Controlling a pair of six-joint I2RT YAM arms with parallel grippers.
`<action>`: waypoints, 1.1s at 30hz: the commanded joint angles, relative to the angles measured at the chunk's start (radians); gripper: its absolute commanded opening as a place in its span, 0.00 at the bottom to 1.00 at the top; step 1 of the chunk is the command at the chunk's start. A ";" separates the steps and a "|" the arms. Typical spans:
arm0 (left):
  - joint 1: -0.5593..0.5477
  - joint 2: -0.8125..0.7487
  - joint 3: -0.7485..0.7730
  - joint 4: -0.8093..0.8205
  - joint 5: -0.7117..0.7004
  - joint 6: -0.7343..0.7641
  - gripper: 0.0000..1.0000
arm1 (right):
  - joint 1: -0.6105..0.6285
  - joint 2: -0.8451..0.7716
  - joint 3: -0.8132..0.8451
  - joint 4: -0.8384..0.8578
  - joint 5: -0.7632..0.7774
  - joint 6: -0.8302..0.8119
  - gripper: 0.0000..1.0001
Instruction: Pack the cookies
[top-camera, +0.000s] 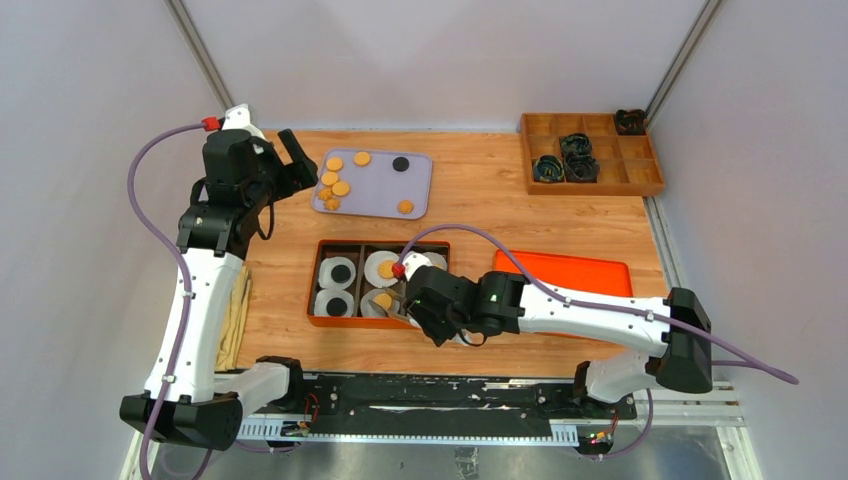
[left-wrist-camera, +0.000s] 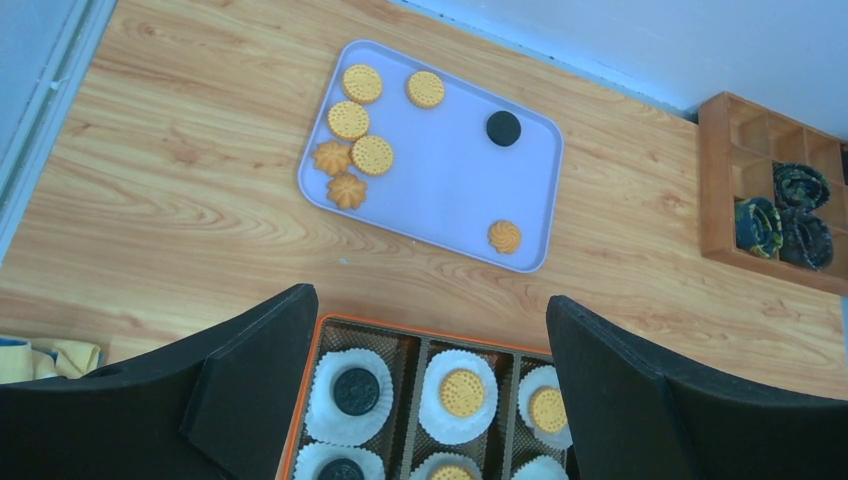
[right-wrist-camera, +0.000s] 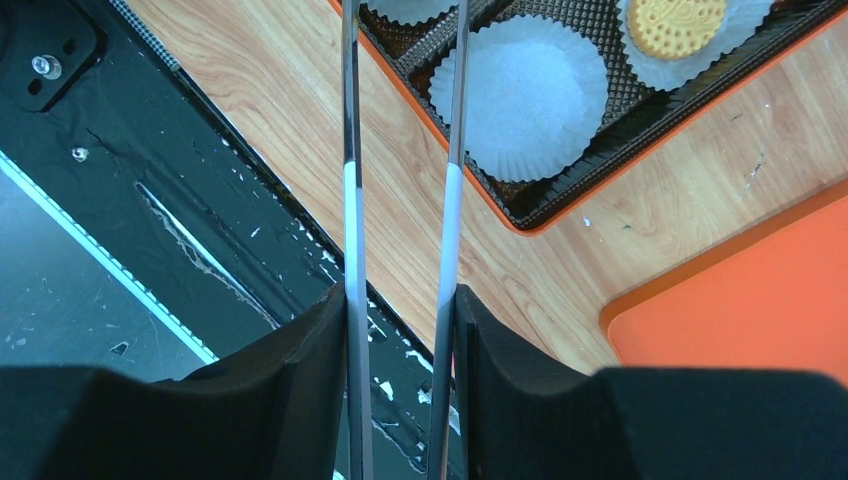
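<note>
Several golden cookies (top-camera: 335, 180) and one black cookie (top-camera: 401, 164) lie on a lilac tray (top-camera: 380, 190). An orange box (top-camera: 318, 280) holds white paper liners, some with cookies in them: black ones on the left (left-wrist-camera: 356, 391), golden ones in the middle and right (left-wrist-camera: 462, 392). My left gripper (top-camera: 290, 160) is open and empty, high at the tray's left edge. My right gripper (top-camera: 425, 310) is shut on metal tongs (right-wrist-camera: 350, 200) at the box's near right corner. The tong tips run out of the right wrist view. One liner (right-wrist-camera: 520, 95) beside them is empty.
An orange lid (top-camera: 565, 273) lies right of the box. A wooden compartment tray (top-camera: 590, 185) with dark rolled items stands at the back right. A yellow cloth (top-camera: 236, 315) lies at the left edge. The black arm base rail (right-wrist-camera: 150, 200) runs close in front of the tongs.
</note>
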 joint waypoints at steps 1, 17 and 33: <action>-0.002 -0.016 -0.003 0.006 0.012 -0.002 0.91 | 0.017 0.022 0.034 -0.013 -0.008 0.012 0.30; -0.003 -0.024 0.009 0.003 0.032 -0.004 0.93 | 0.020 -0.021 0.097 -0.004 0.044 -0.010 0.45; -0.003 -0.010 0.026 0.002 0.007 0.003 0.93 | -0.165 0.255 0.431 0.150 0.198 -0.251 0.42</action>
